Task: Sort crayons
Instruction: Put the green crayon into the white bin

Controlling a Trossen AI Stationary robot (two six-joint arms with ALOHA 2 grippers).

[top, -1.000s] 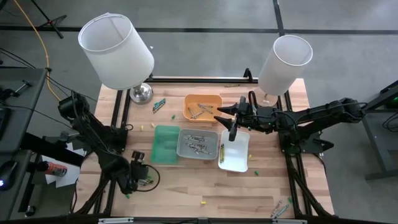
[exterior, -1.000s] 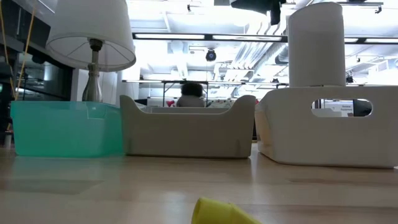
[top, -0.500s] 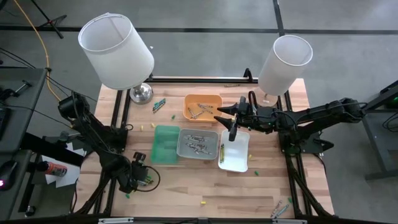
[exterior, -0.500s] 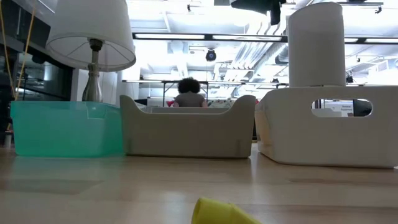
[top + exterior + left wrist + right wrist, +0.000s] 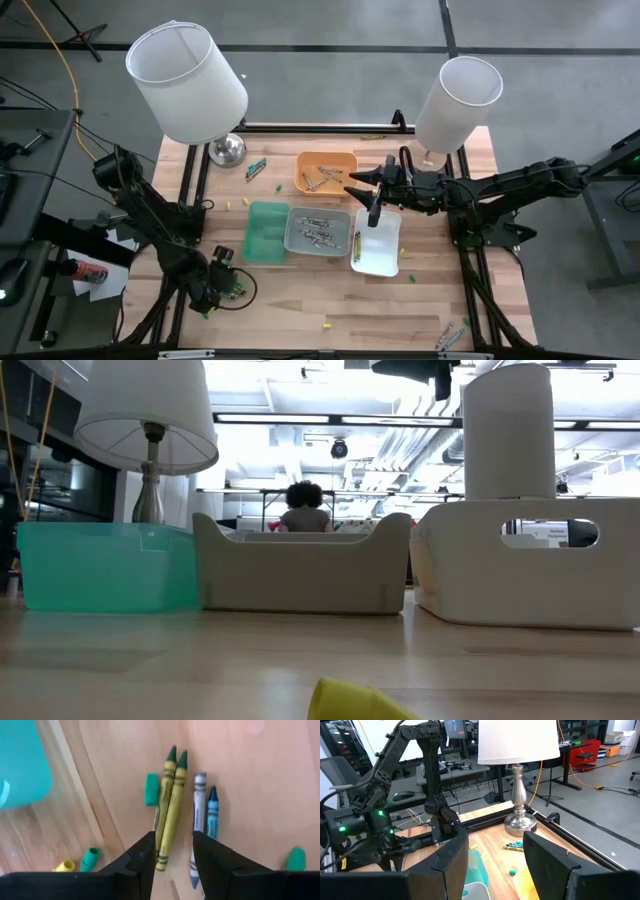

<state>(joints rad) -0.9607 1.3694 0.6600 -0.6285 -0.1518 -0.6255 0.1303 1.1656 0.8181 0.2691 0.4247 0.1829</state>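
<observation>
Two yellow-green crayons (image 5: 169, 810) lie side by side on the table at its near left corner, with a grey crayon (image 5: 198, 820) and a blue one (image 5: 212, 815) next to them. My left gripper (image 5: 173, 862) (image 5: 226, 284) points down over them, open. Its fingers stand on either side of the yellow-green pair's near ends, and the grey and blue crayons lie partly under one finger. My right gripper (image 5: 366, 187) (image 5: 492, 865) hangs level and open above the gap between the orange tray (image 5: 327, 160) and the white tray (image 5: 380, 262).
The green tray (image 5: 266, 232), the grey tray (image 5: 318, 212) with several crayons and the white tray stand in a row mid-table. Two lamps (image 5: 187, 82) (image 5: 457, 102) stand at the far corners. Loose crayons (image 5: 256, 168) (image 5: 452, 333) and broken bits (image 5: 151, 789) (image 5: 355, 702) lie about.
My left gripper has turned slightly in place over the crayons. Beyond the table, a person's head has come up behind the grey tray in the low view.
</observation>
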